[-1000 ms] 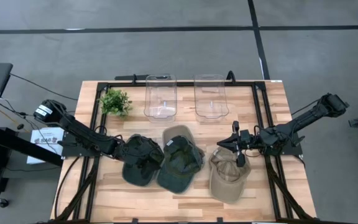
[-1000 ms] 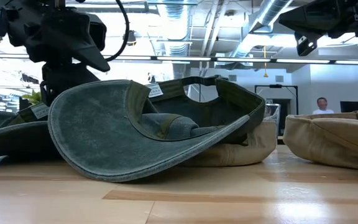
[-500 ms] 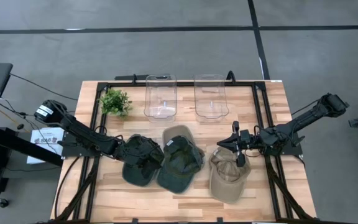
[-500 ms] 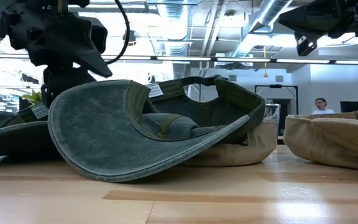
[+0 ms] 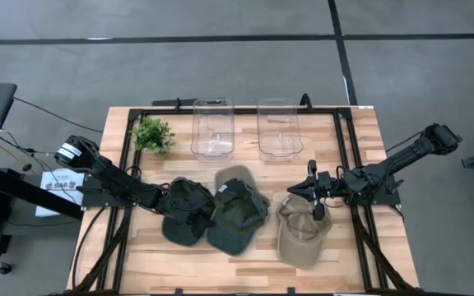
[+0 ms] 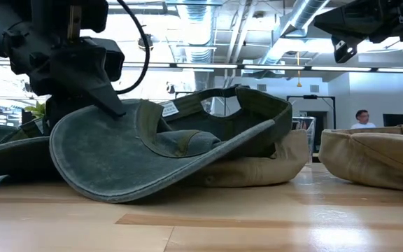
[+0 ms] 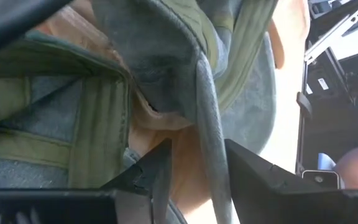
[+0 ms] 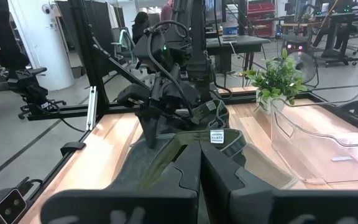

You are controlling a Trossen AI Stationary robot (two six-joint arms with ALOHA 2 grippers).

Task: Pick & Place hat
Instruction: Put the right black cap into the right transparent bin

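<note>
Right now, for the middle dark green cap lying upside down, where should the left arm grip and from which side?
Grip the stiff brim edge of the dark green cap from the left arm's side: the left gripper's fingers already straddle that edge, and the upturned brim sits clear of the wooden table.

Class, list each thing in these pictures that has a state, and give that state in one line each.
Left gripper: open, fingers either side of a cap's edge.
Right gripper: shut, empty, above the tan cap.
Middle green cap: upside down, resting on the beige cap.
Left green cap: lying under the left arm.
Tan cap: lying untouched.
Two clear containers: upright, empty.
</note>
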